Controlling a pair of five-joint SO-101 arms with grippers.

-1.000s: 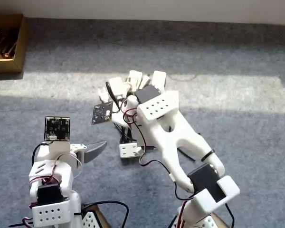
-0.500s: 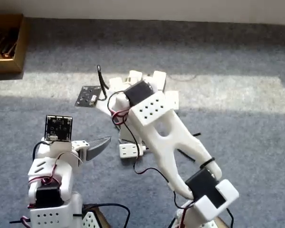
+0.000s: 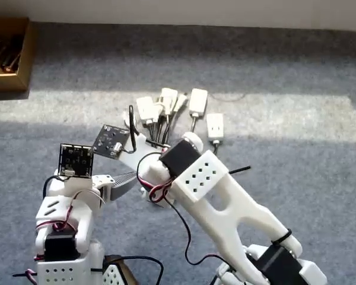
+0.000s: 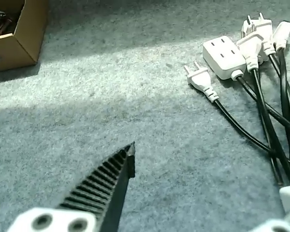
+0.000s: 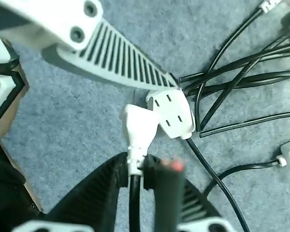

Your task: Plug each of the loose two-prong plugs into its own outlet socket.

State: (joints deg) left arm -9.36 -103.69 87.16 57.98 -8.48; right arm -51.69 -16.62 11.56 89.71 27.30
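Observation:
My right gripper (image 5: pixel 135 166) is shut on the neck of a white two-prong plug (image 5: pixel 137 126). The plug's front end is held well above a white outlet socket (image 5: pixel 171 113) on the carpet, its prongs hidden. The left gripper's ridged finger (image 5: pixel 121 60) hangs with its tip above that socket. My left gripper (image 4: pixel 128 154) is open and holds nothing. A loose plug (image 4: pixel 199 79) and a white double socket (image 4: pixel 224 57) lie farther off. From above, the right arm (image 3: pixel 196 178) covers the held plug, next to the left gripper (image 3: pixel 121 181).
Several white plugs and sockets (image 3: pixel 166 101) with black cords (image 4: pixel 266 125) lie in a cluster beyond the arms. A wooden box (image 3: pixel 9 53) stands at the far left corner. Grey carpet (image 3: pixel 296 119) lies open to the right.
The right arm has pulled back from the cluster toward the left gripper, and now hides the near socket from above. The left arm has shifted only slightly.

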